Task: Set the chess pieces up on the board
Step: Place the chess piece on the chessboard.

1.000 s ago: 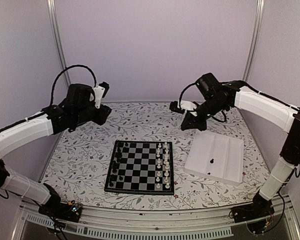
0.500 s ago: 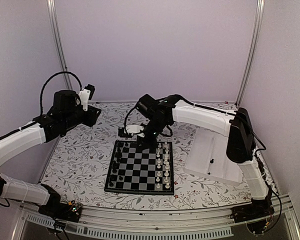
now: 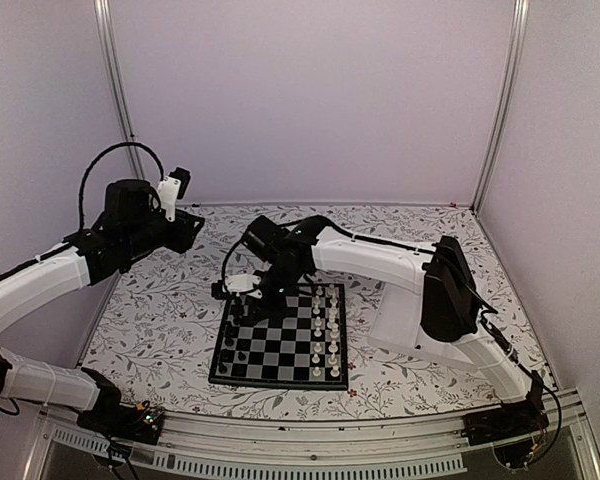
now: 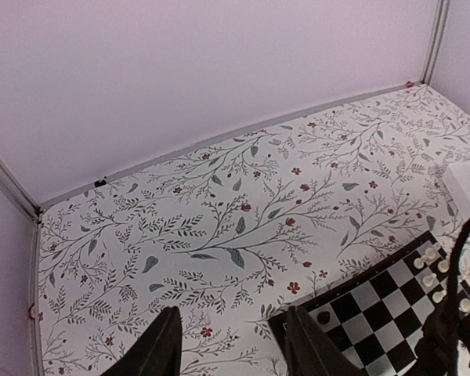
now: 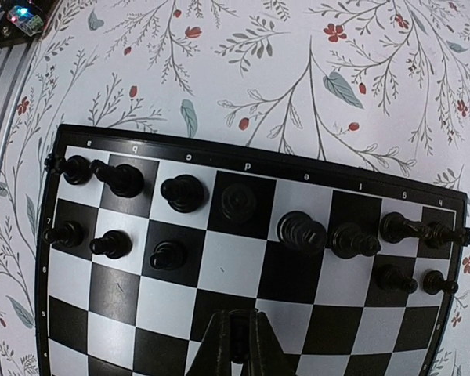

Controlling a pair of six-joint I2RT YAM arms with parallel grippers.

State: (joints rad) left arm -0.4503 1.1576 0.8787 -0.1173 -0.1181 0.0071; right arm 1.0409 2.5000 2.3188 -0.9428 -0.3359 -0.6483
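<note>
Where the right arm stretches across the board point(image 3: 280, 345), the right gripper point(image 5: 235, 343) hangs low over the board's left side, above the black pieces point(image 5: 182, 192).

- Right gripper: jaws closed. A dark sliver shows between the tips; whether it is a piece cannot be told.
- Relative to the gripper: in the wrist view the tips sit over the third row in from the board's lettered edge, about mid-width. The black pieces lie just beyond the tips, towards that edge.
- Black pieces: eight along the row next to the lettered edge. In the second row, three stand at one end and two at the other. All are on squares; none touches the gripper.
- Left gripper point(image 4: 233, 352): jaws apart, nothing between them. It is raised over the desk point(image 3: 160, 310) beyond the board's far left corner, well apart from the board.
- White pieces point(image 3: 325, 330): two rows along the board's right side.
- Tray point(image 3: 395, 325): white, on the desk just right of the board, partly hidden by the right arm.
</note>
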